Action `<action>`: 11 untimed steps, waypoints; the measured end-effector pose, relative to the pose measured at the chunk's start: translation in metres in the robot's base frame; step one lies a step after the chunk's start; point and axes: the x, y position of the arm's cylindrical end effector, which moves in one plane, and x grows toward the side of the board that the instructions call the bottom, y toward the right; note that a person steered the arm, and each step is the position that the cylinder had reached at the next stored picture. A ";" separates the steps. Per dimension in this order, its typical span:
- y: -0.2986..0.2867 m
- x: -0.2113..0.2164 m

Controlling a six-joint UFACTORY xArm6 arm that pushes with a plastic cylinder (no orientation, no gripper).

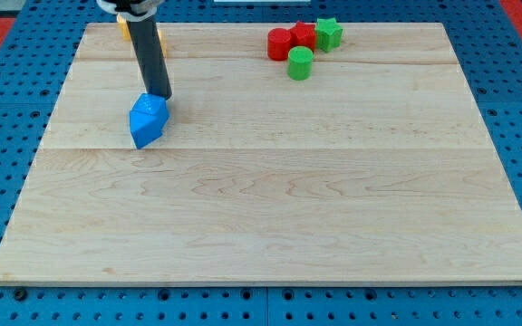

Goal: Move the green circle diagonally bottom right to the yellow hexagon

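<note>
The green circle (300,62) stands near the view's top, right of centre, just below two red blocks. A yellow block (126,28), likely the yellow hexagon, peeks out behind the rod at the top left; most of it is hidden. My tip (159,95) touches the top edge of a blue block (147,119) at the left. The tip is far to the left of the green circle.
A red circle (280,43), a red block (303,35) and a green star (328,33) cluster at the top. The wooden board (270,181) lies on a blue pegboard.
</note>
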 end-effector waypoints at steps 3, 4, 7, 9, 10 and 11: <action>-0.002 0.085; 0.106 0.083; 0.228 -0.054; 0.143 -0.042; 0.177 -0.029; 0.208 -0.064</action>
